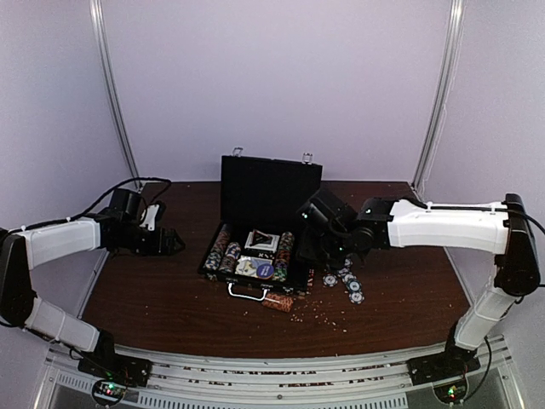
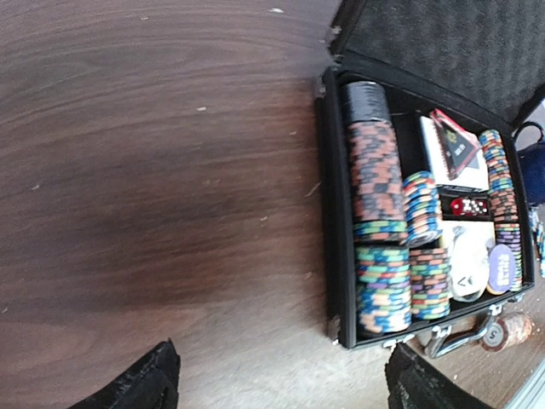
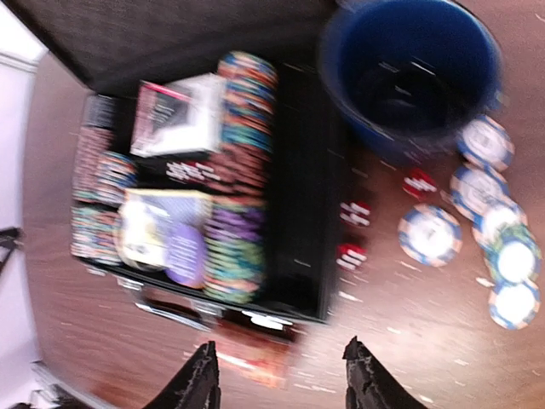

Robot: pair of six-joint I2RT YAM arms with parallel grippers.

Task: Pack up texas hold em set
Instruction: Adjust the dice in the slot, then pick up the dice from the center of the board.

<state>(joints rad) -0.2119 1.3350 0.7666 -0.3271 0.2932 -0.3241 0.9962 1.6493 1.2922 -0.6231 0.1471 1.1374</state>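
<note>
My right tool (image 3: pixel 281 379) hangs released and empty over the right edge of the open, partly filled briefcase (image 1: pixel 271 189), which sits in the middle of the surface (image 1: pixel 170 294). The loose chips (image 3: pixel 430 234) lie flat just right of it, near the blue cup (image 3: pixel 409 68). I'd pinch the nearest chip squarely by its rim, lift it clear, and stand it in the bare right-hand slot. My left tool (image 2: pixel 277 383), also released, hovers left of the case.

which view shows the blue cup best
Right wrist: the blue cup sits upper right, rim and inside visible, though blurred. Left wrist catches only a blue sliver at its right edge; top external hardly shows it.
</note>
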